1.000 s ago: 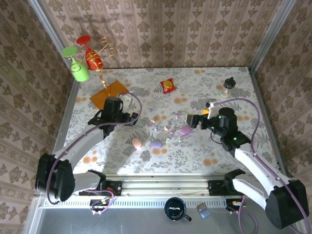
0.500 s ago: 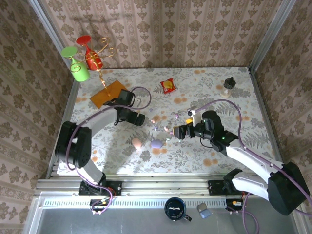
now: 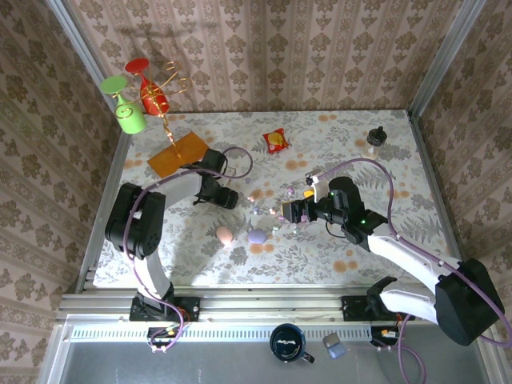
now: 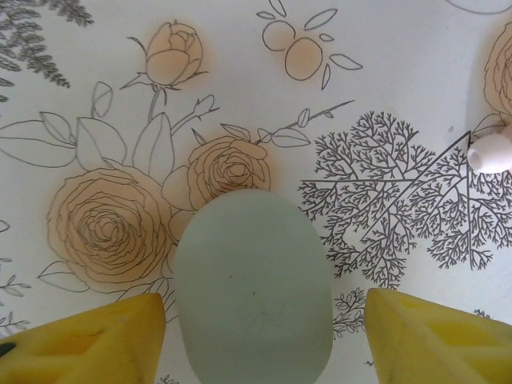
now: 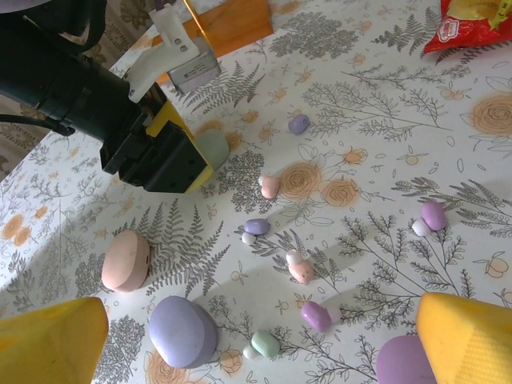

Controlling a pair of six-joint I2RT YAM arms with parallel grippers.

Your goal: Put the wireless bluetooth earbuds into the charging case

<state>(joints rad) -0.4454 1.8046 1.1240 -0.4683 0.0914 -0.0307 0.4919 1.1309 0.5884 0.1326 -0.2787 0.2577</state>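
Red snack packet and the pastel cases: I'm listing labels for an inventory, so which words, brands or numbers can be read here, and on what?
No text can be read in these pictures.
Red snack packet: yellow and white print, too small and blurred to read; the right wrist view cuts it off at the frame edge.
Green case: plain, no lettering visible.
Pink case and purple case: no markings visible.

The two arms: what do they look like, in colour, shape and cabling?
The left arm and the right arm each have white links, bulky black joints and a purple cable looping alongside. The left gripper has a black body with a white bracket on top. Both it and the right gripper end in blocky yellow fingers.
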